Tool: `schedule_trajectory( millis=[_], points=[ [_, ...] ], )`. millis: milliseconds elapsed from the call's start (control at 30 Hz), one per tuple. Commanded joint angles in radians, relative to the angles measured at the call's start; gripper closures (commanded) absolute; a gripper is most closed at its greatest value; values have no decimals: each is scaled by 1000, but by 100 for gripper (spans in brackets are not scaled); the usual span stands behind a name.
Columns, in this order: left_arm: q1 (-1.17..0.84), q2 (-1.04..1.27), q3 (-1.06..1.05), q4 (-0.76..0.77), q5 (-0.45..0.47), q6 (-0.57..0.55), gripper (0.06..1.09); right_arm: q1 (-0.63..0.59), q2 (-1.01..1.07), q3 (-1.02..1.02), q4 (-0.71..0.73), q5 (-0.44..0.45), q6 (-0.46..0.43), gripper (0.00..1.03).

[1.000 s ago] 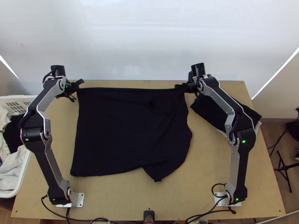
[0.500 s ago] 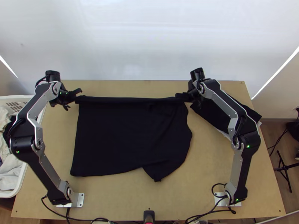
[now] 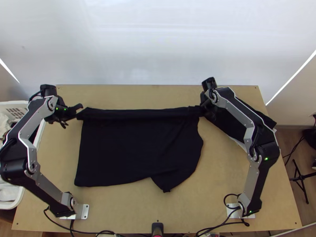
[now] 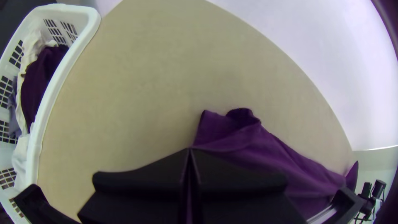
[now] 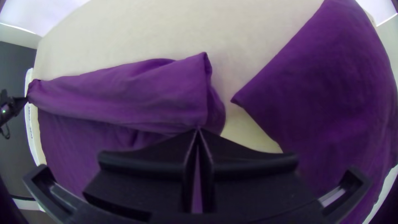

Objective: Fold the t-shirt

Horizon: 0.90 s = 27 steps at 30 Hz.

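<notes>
The shirt (image 3: 138,154) lies on the desk (image 3: 126,209), its far band pinched at opposite ends by your closed left hand (image 4: 190,150) and right hand (image 5: 198,129). Expect light, limp cloth; grip both ends evenly to prevent sagging.

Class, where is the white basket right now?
In the top view, the white basket is at the far left, beside the wooden table.

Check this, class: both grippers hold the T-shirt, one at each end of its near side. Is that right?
Only the side is wrong: the top view shows the left gripper and the right gripper holding the T-shirt at the ends of its far side.
</notes>
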Motion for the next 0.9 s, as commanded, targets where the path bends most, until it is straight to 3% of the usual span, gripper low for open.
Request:
schedule_trajectory(
  millis=[0, 333, 367, 433, 500, 533, 567, 600, 767, 867],
  points=[
    [-1, -90, -122, -2, 19, 25, 105, 3, -57, -108, 8, 3, -5, 100],
    [-11, -169, -274, 104, 24, 60, 104, 23, -108, -219, 57, 3, -4, 100],
    [-10, -191, -294, 138, 24, 56, 97, 26, -112, -226, 62, 3, -5, 100],
    [-7, -219, -321, 159, 55, 59, 66, 35, -129, -239, 63, 5, -16, 93],
    [-4, -231, -320, 158, 56, 52, 57, 44, -145, -249, 51, 10, -19, 84],
    [-1, -240, -320, 159, 56, 51, 46, 49, -155, -254, 39, 10, -19, 82],
    [4, -251, -320, 158, 56, 49, 30, 52, -171, -263, 27, 11, -19, 79],
    [12, -263, -318, 159, 59, 45, 8, 57, -192, -276, 21, 11, -19, 76],
    [52, -318, -306, 153, 71, 43, 10, 75, -332, -366, -6, 23, -19, 67],
    [78, -367, -286, 115, 133, 43, 10, 78, -436, -430, -42, 23, -10, 62]
  ],
)
